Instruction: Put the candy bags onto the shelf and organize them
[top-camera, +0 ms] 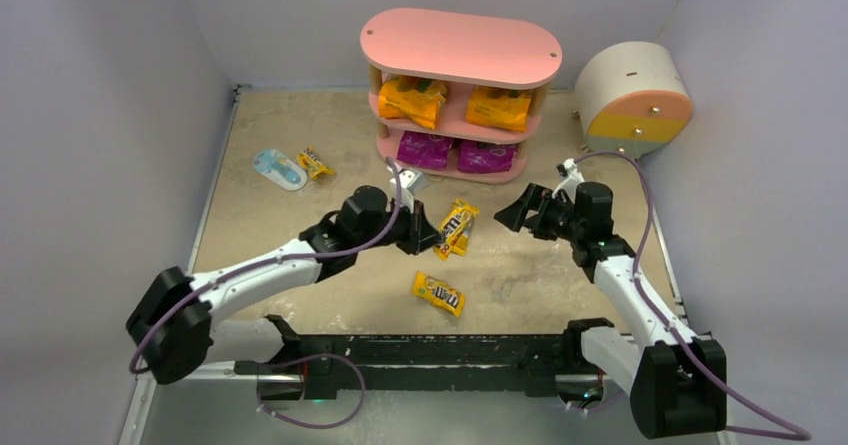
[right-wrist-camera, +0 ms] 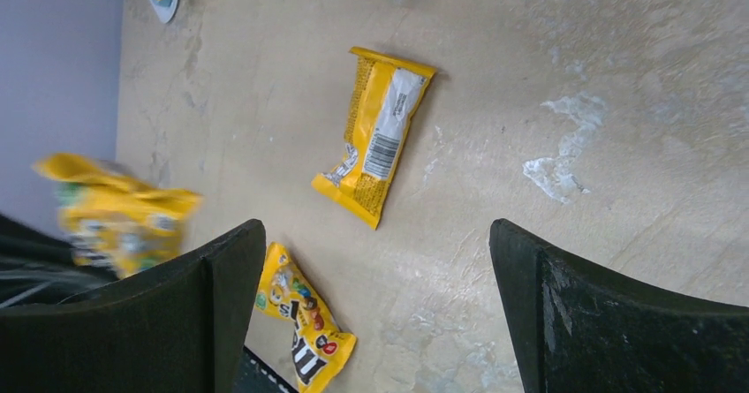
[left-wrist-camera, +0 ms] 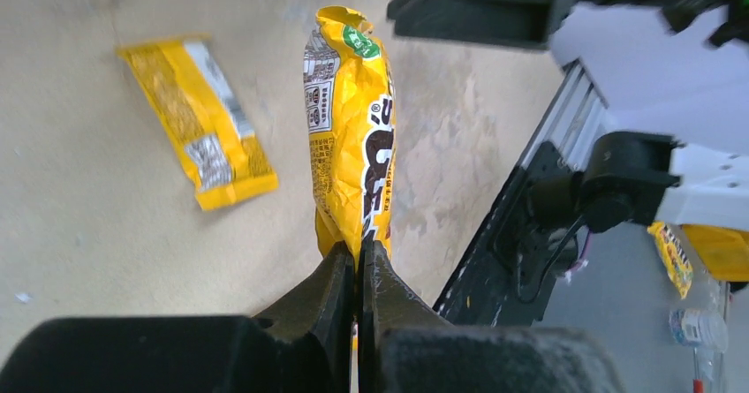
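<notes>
The pink shelf (top-camera: 462, 45) stands at the back. Two orange bags (top-camera: 412, 101) lie on its middle tier and two purple bags (top-camera: 426, 150) on its bottom tier. My left gripper (top-camera: 426, 237) (left-wrist-camera: 360, 250) is shut on the end of a yellow M&M's packet (left-wrist-camera: 353, 137) (top-camera: 450, 235), held off the table. A second packet (left-wrist-camera: 199, 132) (right-wrist-camera: 375, 132) lies face-down beside it. A third (top-camera: 438, 293) (right-wrist-camera: 305, 327) lies near the front. A fourth (top-camera: 315, 162) rests at the left. My right gripper (top-camera: 515, 213) (right-wrist-camera: 378, 230) is open and empty above the table.
A flat light-blue-and-white item (top-camera: 278, 169) lies at the left beside the fourth packet. A round cream drawer unit (top-camera: 632, 100) stands at the back right. Grey walls close in the left, back and right. A black rail (top-camera: 440, 350) runs along the near edge.
</notes>
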